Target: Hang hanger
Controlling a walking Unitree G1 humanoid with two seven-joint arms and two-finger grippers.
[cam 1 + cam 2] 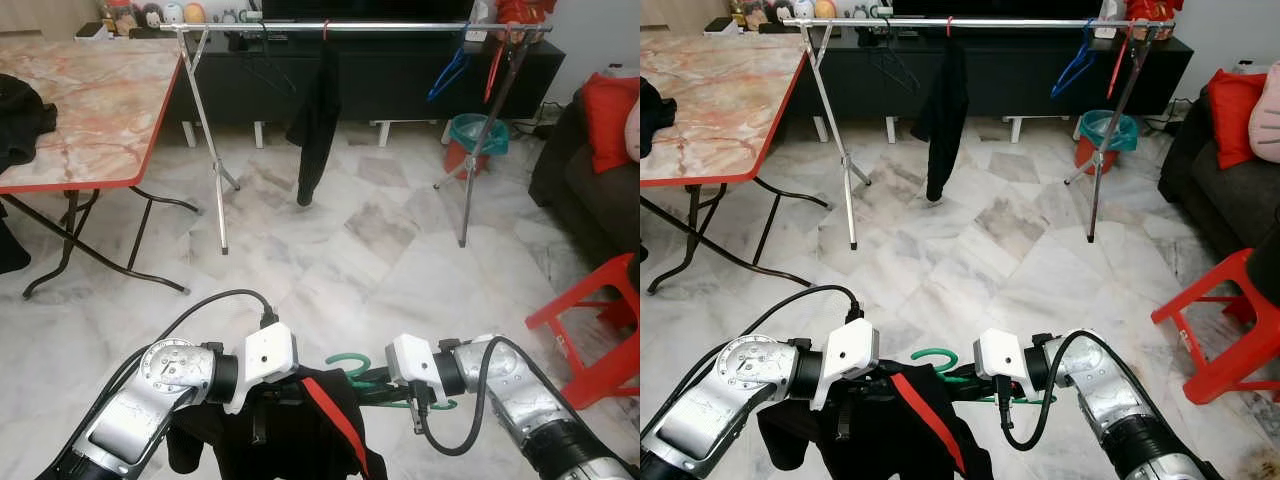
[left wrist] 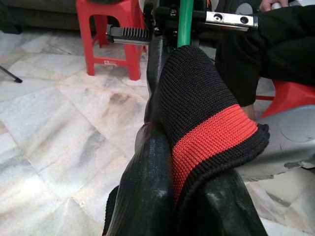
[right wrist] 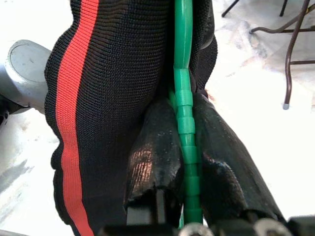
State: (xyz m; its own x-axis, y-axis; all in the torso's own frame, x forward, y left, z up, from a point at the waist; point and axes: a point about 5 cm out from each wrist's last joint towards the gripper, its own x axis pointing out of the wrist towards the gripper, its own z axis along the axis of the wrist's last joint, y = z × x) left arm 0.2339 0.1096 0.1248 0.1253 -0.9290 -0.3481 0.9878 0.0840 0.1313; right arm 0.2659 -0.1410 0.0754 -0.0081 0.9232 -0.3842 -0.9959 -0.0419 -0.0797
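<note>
Both your grippers clamp: right gripper [image 3: 184, 162] on green hanger [image 1: 352, 368], left gripper [image 2: 184, 196] on black garment [image 1: 895, 425], cut off below.

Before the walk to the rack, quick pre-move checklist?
1. Right claw shut on green hanger: ok.
2. Left claw shut on black garment with red stripe: ok.
3. Garment seated on the hanger: cannot tell; it is bunched between the claws.
4. Free span on clothes rack rail between hanging black garment and blue hanger: ok.
5. Marble floor to the rack unobstructed: ok.
6. Red stool close on the right: not ok, keep clearance.
</note>
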